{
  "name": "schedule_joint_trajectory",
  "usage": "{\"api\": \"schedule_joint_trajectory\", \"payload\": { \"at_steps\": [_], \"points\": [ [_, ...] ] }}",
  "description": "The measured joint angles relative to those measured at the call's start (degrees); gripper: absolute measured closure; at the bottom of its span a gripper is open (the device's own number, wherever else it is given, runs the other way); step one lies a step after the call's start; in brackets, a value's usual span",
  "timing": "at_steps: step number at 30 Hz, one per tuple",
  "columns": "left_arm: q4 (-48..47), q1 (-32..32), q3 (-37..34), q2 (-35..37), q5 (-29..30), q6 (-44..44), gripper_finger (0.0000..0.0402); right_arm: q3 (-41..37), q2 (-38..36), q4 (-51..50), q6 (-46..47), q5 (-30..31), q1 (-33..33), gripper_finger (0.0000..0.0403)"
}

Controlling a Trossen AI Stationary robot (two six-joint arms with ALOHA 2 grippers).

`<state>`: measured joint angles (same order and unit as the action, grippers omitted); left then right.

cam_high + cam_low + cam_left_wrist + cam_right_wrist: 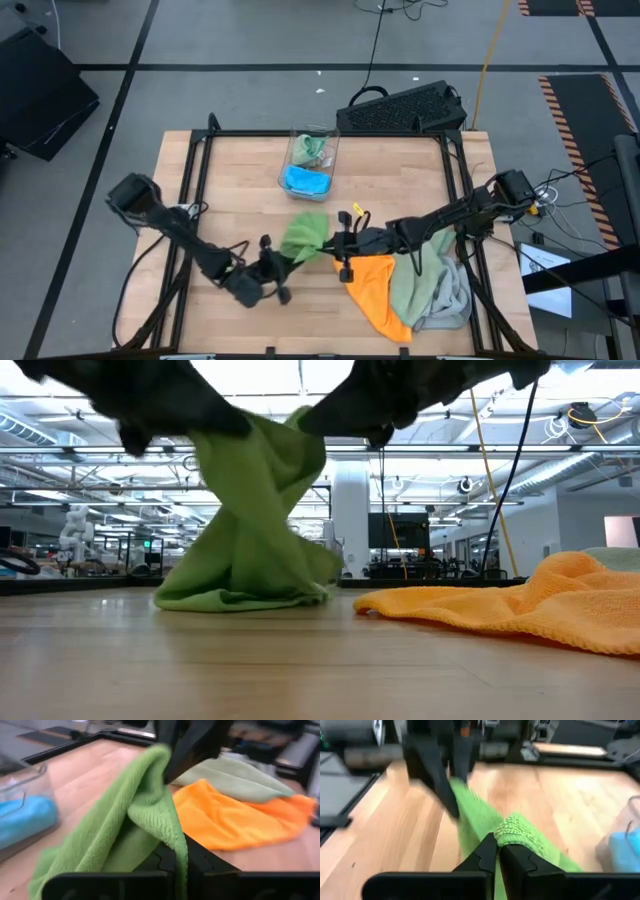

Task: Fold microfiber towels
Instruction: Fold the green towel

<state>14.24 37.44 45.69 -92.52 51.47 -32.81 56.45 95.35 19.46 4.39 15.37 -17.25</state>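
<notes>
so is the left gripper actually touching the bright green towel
Touching. The left wrist view shows the left gripper shut on a fold of the bright green towel.

Table: I see a light wooden top (pixel 240 160) with a black frame along its edges, filling the middle of the high view.
Bin: clear plastic bin (pixel 312 163) stands on the wood, upper centre of the high view; blue towel (pixel 306 181) and a greenish one inside it.
Bright green towel: (pixel 303 237) centre of frame; in the low view I see only its lower folds (pixel 240 596) resting on the wood, the rest lifted.
Orange towel: (pixel 376 290) lies flat, lower right of centre.
Sage green towel: (pixel 418 280) just right of the orange, overlapping it.
Light grey towel: (pixel 456 293) at the lower right edge, under the sage one.
</notes>
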Motion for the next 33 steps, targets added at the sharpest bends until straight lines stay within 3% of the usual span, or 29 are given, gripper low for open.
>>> {"api": "schedule_joint_trajectory", "payload": {
  "at_steps": [5, 9, 16, 21, 33],
  "points": [
    [-7.3, 2.4, 0.0, 7.1, -2.4, 0.8, 0.0393, -0.2, 0.0, -4.5, 0.0, -3.6, -1.1, 0.0347],
    [-9.7, 2.3, 0.0, 8.4, -3.4, -1.6, 0.0396, -3.8, 0.0, -3.1, 1.3, -3.5, -3.3, 0.0292],
    [-9.8, 1.7, 0.0, 7.3, -3.6, -3.7, 0.0388, -11.7, 3.3, 11.0, 4.8, -1.9, -9.3, 0.0219],
    [-8.6, 1.2, 0.0, 7.4, -4.9, -3.7, 0.0397, -11.7, 8.7, 17.7, 5.5, 6.7, -11.4, 0.0212],
    [-8.0, 1.2, 0.0, 7.4, -5.1, -3.6, 0.0397, -5.9, 19.1, 21.3, 5.2, 8.4, -7.8, 0.0217]
  ]
}}
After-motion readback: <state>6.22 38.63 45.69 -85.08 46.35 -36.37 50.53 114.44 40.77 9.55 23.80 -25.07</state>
